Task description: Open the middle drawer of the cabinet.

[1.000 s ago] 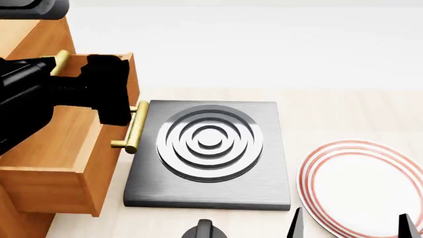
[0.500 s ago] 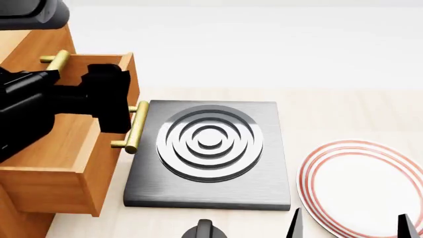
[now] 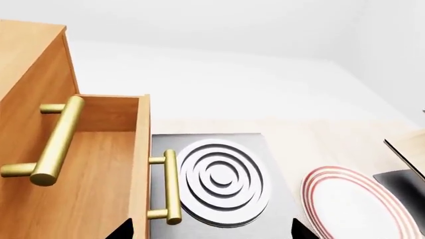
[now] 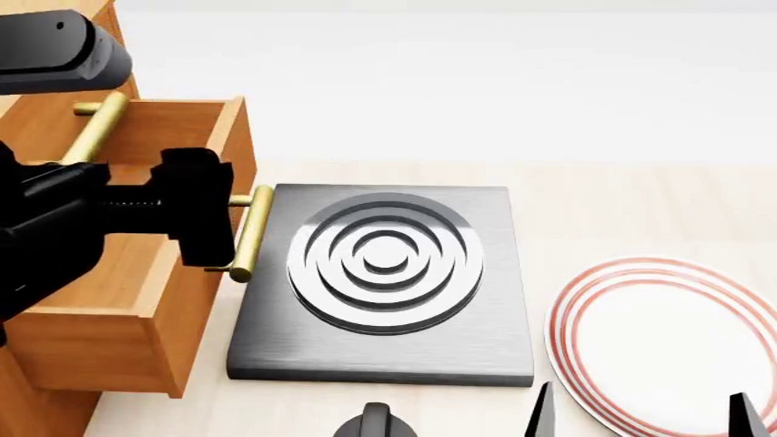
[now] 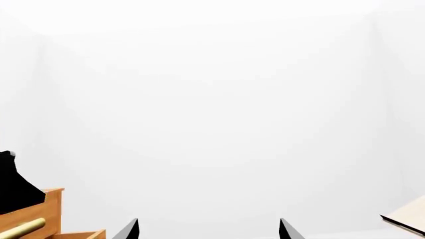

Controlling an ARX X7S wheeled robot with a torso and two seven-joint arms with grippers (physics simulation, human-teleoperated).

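**Camera placement and overlap**

The counter is seen from above and in front in the head view, with the cabinet (image 4: 55, 300) at the left edge. The middle drawer (image 3: 99, 164), ringed burner plate (image 3: 222, 177) and striped plate (image 3: 352, 209) are shown closer in the left wrist view. Mostly blank wall is faced by the right wrist view, with a cabinet corner shared.

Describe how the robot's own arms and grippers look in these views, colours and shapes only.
The left arm is matt black and chunky, made of blocky, angular segments, with a rounded dark-grey cylindrical link above it. The left gripper has two pointed black jaws. The right gripper shows only two thin, pointed black jaws. No cables, markings or labels are visible.
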